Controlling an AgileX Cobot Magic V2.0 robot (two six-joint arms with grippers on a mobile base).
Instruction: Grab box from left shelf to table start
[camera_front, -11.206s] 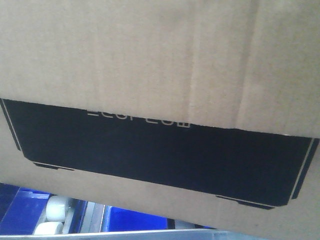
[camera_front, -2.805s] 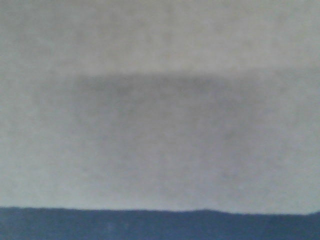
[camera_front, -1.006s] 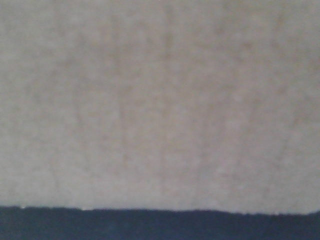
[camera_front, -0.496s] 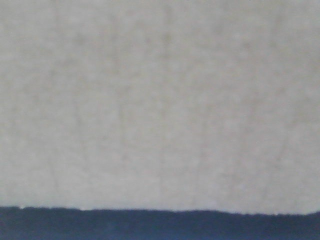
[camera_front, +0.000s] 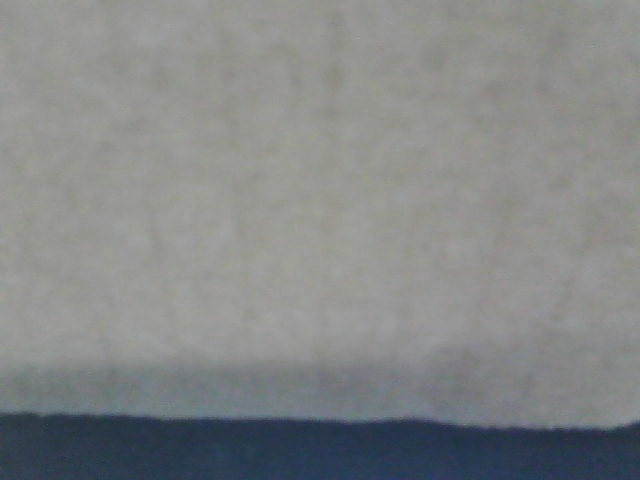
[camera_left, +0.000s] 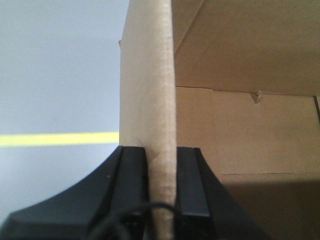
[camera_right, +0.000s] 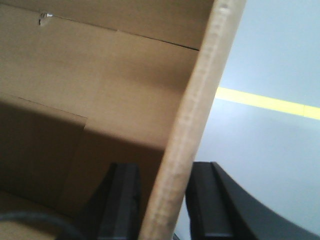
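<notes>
Grey surface (camera_left: 50, 60), yellow stripe (camera_left: 55, 139) | box (camera_front: 320, 200) blocks front | left fingers (camera_left: 131, 172), right fingers (camera_right: 120, 200) clamped

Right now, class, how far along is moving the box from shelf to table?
Done: the box seems off the shelf, which no view shows. In hand: left gripper and right gripper each clamp a box wall. Left: setting it down; no table shows.
</notes>
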